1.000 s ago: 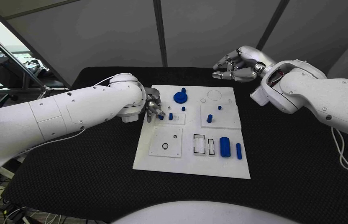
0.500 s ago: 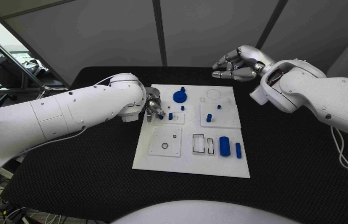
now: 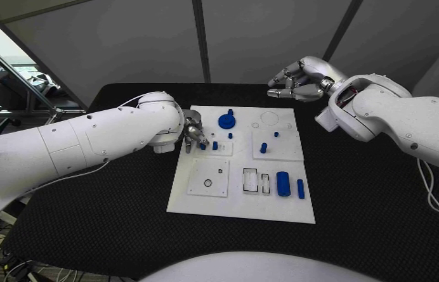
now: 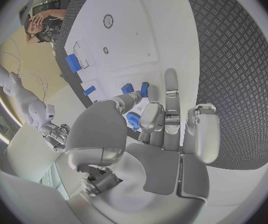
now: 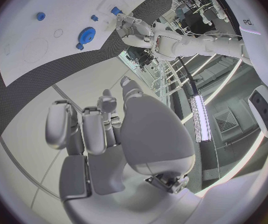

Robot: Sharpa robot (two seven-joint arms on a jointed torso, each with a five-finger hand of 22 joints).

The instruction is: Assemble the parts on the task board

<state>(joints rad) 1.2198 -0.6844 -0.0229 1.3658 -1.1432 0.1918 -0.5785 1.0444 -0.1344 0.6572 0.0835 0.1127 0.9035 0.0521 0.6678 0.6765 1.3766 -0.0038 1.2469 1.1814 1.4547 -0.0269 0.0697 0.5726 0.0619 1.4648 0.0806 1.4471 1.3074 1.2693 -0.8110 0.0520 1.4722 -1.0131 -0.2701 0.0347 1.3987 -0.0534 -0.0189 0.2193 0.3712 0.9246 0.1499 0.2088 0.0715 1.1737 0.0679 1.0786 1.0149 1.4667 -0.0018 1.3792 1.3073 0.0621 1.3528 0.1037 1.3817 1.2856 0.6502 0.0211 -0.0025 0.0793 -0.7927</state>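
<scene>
Head view is showing the white task board (image 3: 240,193) lying in the middle of the black tabletop (image 3: 101,212). The left hand (image 3: 193,133) is hanging over the board's left edge, its fingers (image 3: 188,144) pointing down beside a small upright blue peg (image 3: 215,146); the left wrist view is showing fingertips (image 4: 145,89) near small blue parts there, though I cannot tell whether anything is truly being gripped. A blue gear (image 3: 227,122) is sitting near the board's far edge, just beyond that hand. Another blue peg (image 3: 263,148) is standing on the right half, and a thick blue cylinder (image 3: 283,185) and a thinner blue bar (image 3: 301,189) are lying side by side near the board's right edge. The right hand (image 3: 294,84) is hovering beyond the board's far right corner, well apart from it, fingers curled in and holding nothing.
</scene>
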